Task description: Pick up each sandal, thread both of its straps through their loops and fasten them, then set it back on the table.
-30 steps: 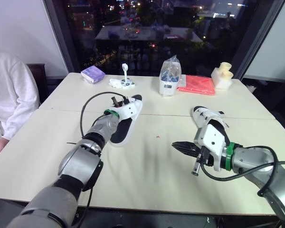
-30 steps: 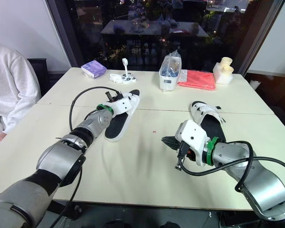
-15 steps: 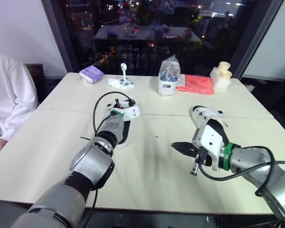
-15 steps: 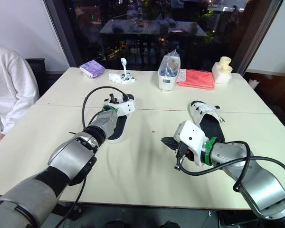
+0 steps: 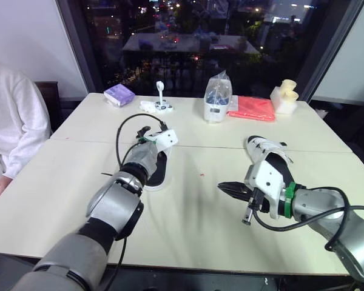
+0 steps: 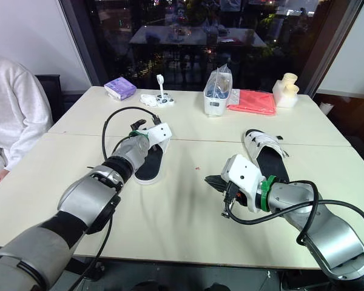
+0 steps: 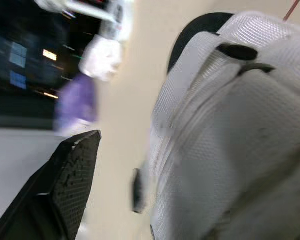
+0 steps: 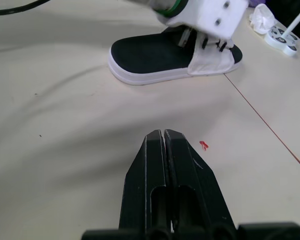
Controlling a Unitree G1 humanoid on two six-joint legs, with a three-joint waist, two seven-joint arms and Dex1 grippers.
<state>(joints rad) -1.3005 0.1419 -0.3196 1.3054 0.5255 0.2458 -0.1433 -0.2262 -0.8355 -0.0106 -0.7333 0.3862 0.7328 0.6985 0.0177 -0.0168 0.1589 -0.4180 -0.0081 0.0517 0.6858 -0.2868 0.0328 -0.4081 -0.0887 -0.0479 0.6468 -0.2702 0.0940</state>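
2 sandals lie flat on the table [image 5: 188, 224]: the left sandal [image 5: 155, 173] mid-left w/ the left gripper [image 5: 153, 134] at its far, strapped end; the right sandal [image 5: 262, 148] on the right, just beyond the right gripper [image 5: 224, 187]. The left gripper is spread & holds nothing – its finger [image 7: 70, 180] stands off the white mesh upper [image 7: 230, 130] w/ bare table between – while the right gripper hovers near the centre, fingers pressed together, empty. For a clean pick-up I'd close on the upper or sole edge, not a loose strap, lift level, & open the right gripper before threading.
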